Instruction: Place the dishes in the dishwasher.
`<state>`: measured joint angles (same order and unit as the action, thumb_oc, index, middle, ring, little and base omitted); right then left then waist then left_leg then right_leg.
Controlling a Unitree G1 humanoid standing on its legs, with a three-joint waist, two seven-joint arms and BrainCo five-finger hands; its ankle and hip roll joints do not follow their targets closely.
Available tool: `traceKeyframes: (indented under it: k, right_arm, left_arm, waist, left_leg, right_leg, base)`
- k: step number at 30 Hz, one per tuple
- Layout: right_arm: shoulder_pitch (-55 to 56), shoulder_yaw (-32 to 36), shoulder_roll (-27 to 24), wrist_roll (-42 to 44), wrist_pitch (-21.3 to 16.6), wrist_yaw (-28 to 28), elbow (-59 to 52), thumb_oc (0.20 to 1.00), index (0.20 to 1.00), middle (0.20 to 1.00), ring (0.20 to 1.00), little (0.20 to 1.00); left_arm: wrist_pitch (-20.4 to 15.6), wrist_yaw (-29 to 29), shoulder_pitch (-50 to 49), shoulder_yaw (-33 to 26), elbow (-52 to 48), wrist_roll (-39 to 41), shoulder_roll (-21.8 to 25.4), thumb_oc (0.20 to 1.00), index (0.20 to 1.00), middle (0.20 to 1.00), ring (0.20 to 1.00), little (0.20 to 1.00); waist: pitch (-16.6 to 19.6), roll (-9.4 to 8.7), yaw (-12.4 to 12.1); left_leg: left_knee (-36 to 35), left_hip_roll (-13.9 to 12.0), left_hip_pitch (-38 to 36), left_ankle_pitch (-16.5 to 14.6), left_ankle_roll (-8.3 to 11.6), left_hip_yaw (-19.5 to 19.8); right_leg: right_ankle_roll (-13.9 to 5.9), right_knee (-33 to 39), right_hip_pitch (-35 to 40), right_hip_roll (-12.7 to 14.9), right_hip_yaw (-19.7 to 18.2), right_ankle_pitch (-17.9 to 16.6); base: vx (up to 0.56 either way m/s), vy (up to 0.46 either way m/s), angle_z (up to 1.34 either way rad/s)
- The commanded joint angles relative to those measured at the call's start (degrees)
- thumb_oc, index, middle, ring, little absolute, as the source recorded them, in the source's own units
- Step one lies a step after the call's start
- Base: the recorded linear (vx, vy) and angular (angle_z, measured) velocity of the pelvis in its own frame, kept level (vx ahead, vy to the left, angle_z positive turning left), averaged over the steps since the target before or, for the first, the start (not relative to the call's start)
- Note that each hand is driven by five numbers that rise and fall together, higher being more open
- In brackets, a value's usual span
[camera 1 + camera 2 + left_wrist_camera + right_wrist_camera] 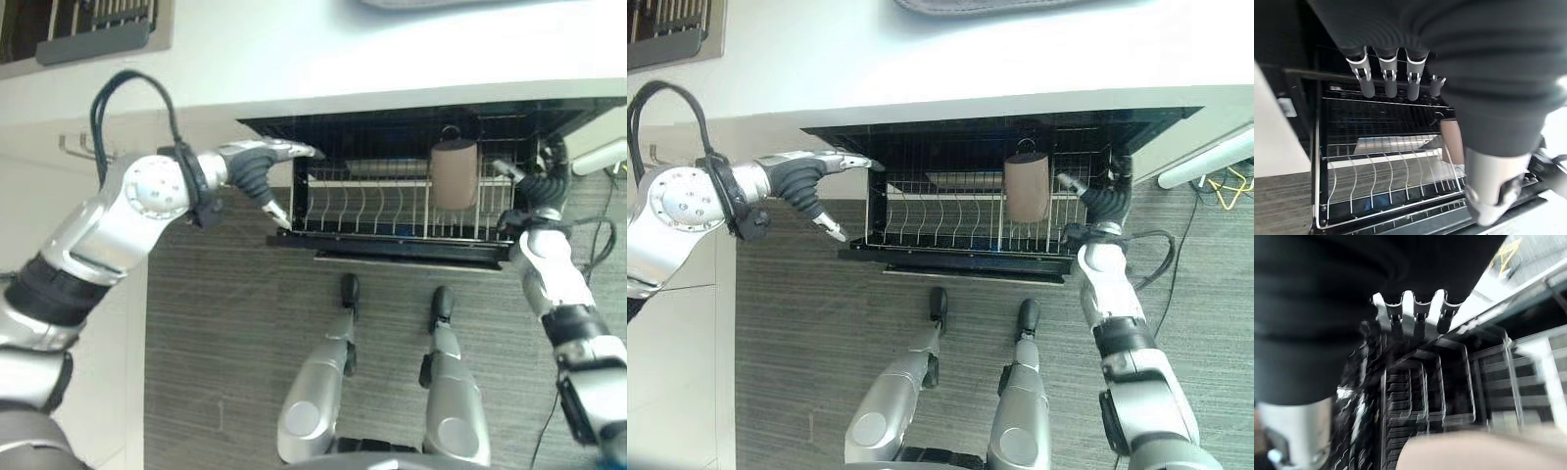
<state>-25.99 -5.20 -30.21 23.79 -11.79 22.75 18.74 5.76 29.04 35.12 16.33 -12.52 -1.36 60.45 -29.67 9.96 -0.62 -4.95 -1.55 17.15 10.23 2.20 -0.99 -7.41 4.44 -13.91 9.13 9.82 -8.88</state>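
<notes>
We see a brown cup [454, 174] standing in the dishwasher rack [392, 227], toward its right end. Our right hand [1095, 192] hovers at the rack's right edge, fingers straight, empty; our left hand [263, 163] spreads open beside the left edge.

From the head we look straight down on the dishwasher rack [392, 206] twice, slightly offset; both wrist cameras face that same rack from close by.
</notes>
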Motion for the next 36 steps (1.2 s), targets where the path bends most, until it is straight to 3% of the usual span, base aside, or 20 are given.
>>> traceKeyframes:
  k: [1,2,4,8,14,18,22,24,29,31,33,36]
  right_arm:
    - [12.6,-1.3,3.2,-4.5,-3.1,-3.7,-3.6,1.000,1.000,1.000,1.000,1.000]
    - [13.5,-1.2,3.4,-4.9,-3.3,-3.9,-4.2,1.000,1.000,1.000,1.000,1.000]
    - [18.2,-0.3,4.3,-5.2,-5.6,-6.8,-6.9,1.000,1.000,1.000,1.000,1.000]
    - [21.6,-0.6,4.4,-5.2,-7.5,-9.1,-9.6,1.000,1.000,1.000,1.000,1.000]
    - [24.8,-1.8,2.7,-1.4,-6.1,-15.0,-13.7,1.000,1.000,1.000,1.000,1.000]
    - [25.8,-2.7,2.0,3.7,-5.2,-22.5,-18.5,1.000,1.000,1.000,1.000,1.000]
    - [26.6,-4.2,3.7,6.5,-8.0,-24.6,-19.5,1.000,1.000,1.000,1.000,1.000]
    - [26.9,-4.0,4.0,7.3,-8.7,-25.0,-19.9,1.000,1.000,1.000,1.000,1.000]
    - [28.3,-2.2,6.2,10.9,-9.1,-27.0,-20.5,1.000,1.000,1.000,1.000,1.000]
    - [29.1,-1.5,7.6,12.0,-8.0,-28.2,-19.1,1.000,1.000,1.000,1.000,1.000]
    - [30.1,-0.9,8.3,13.5,-8.3,-34.1,-19.1,1.000,1.000,1.000,1.000,1.000]
    - [30.2,-0.1,8.0,16.5,-9.4,-35.2,-19.6,1.000,1.000,1.000,1.000,1.000]
  left_arm:
    - [-4.8,-9.6,-8.4,-6.7,3.7,-2.8,-1.1,1.000,1.000,1.000,1.000,1.000]
    - [-5.8,-10.3,-10.0,-7.4,4.0,-3.0,-1.5,1.000,1.000,1.000,1.000,1.000]
    - [-11.5,-14.5,-18.4,-9.8,6.1,-4.9,-4.0,1.000,1.000,1.000,1.000,1.000]
    - [-16.6,-18.9,-26.3,-8.4,8.0,-9.3,-7.1,1.000,1.000,1.000,1.000,1.000]
    - [-17.1,-28.9,-33.9,-2.2,12.1,-15.0,-13.1,1.000,1.000,1.000,1.000,1.000]
    - [-17.9,-36.1,-37.3,0.8,17.2,-16.1,-18.6,1.000,1.000,1.000,1.000,1.000]
    - [-19.9,-42.0,-39.6,3.8,26.6,-14.4,-25.9,1.000,1.000,1.000,1.000,1.000]
    - [-19.8,-42.5,-40.0,4.1,28.5,-12.5,-27.4,1.000,1.000,1.000,1.000,1.000]
    - [-22.1,-41.7,-42.1,0.9,37.2,2.5,-34.9,1.000,1.000,1.000,1.000,1.000]
    - [-26.3,-38.2,-43.5,-3.7,38.8,12.7,-39.0,1.000,1.000,1.000,1.000,1.000]
    - [-30.8,-35.2,-44.3,-7.5,35.5,19.1,-40.2,1.000,1.000,1.000,1.000,1.000]
    - [-35.7,-34.4,-43.1,-11.2,27.3,20.9,-38.8,1.000,1.000,1.000,1.000,1.000]
  waist:
    - [5.3,-2.47,1.5]
    - [5.5,-2.55,1.6]
    - [7.0,-3.22,2.7]
    - [9.4,-4.06,3.0]
    - [13.8,-5.12,3.5]
    - [15.9,-5.74,3.6]
    - [19.1,-7.24,2.9]
    - [19.5,-7.72,2.7]
    - [21.7,-9.84,1.8]
    - [22.2,-10.36,1.2]
    - [22.5,-10.56,0.7]
    - [22.8,-10.54,0.5]
  left_leg:
    - [-0.1,-1.1,1.0,-1.9,0.26,-4.9]
    - [-0.1,-1.1,0.8,-2.0,0.22,-4.9]
    - [-0.1,-1.3,-0.8,-2.5,0.15,-5.1]
    - [-0.1,-1.6,-3.7,-3.6,0.10,-5.5]
    - [-0.1,-2.0,-9.1,-4.7,-0.04,-6.6]
    - [-0.1,-2.3,-12.6,-5.4,-0.05,-7.4]
    - [-0.1,-2.4,-16.9,-6.7,-0.27,-8.4]
    - [-0.1,-2.5,-18.0,-7.0,-0.31,-8.5]
    - [-0.1,-2.5,-22.0,-8.2,-0.80,-8.5]
    - [-0.1,-2.4,-23.6,-8.7,-1.06,-8.0]
    - [-0.1,-2.3,-24.4,-8.9,-1.15,-7.4]
    - [-0.1,-2.4,-25.0,-8.8,-1.14,-6.3]
  right_leg:
    - [-2.66,-2.5,-3.0,1.4,-1.8,-0.5]
    - [-2.61,-2.5,-2.9,1.3,-1.9,-0.4]
    - [-2.35,-2.4,-1.6,0.5,-2.8,0.0]
    - [-2.21,-1.9,1.2,-0.2,-3.6,0.8]
    - [-1.47,-1.5,6.1,-0.8,-4.2,1.9]
    - [-0.76,-1.4,9.3,-0.8,-3.8,2.6]
    - [-0.32,-1.0,13.9,-0.5,-2.0,3.4]
    - [-0.24,-0.9,15.1,-0.5,-1.3,3.6]
    - [0.34,-0.8,19.7,-0.7,0.1,4.5]
    - [0.64,-0.5,21.3,-0.9,0.4,4.5]
    - [0.79,-0.2,22.3,-1.0,0.8,4.4]
    - [0.87,0.0,23.1,-1.1,1.2,4.2]
  base:
    - [0.03,0.017,-0.15]
    - [0.05,0.024,-0.23]
    - [0.07,0.017,-0.15]
    - [0.11,-0.002,-0.19]
    - [0.18,0.016,-0.17]
    - [0.15,0.004,-0.07]
    - [0.14,-0.033,-0.06]
    - [0.05,-0.055,0.03]
    - [0.03,-0.091,0.01]
    - [0.03,-0.118,-0.02]
    - [-0.01,-0.094,0.00]
    - [-0.04,-0.056,0.08]
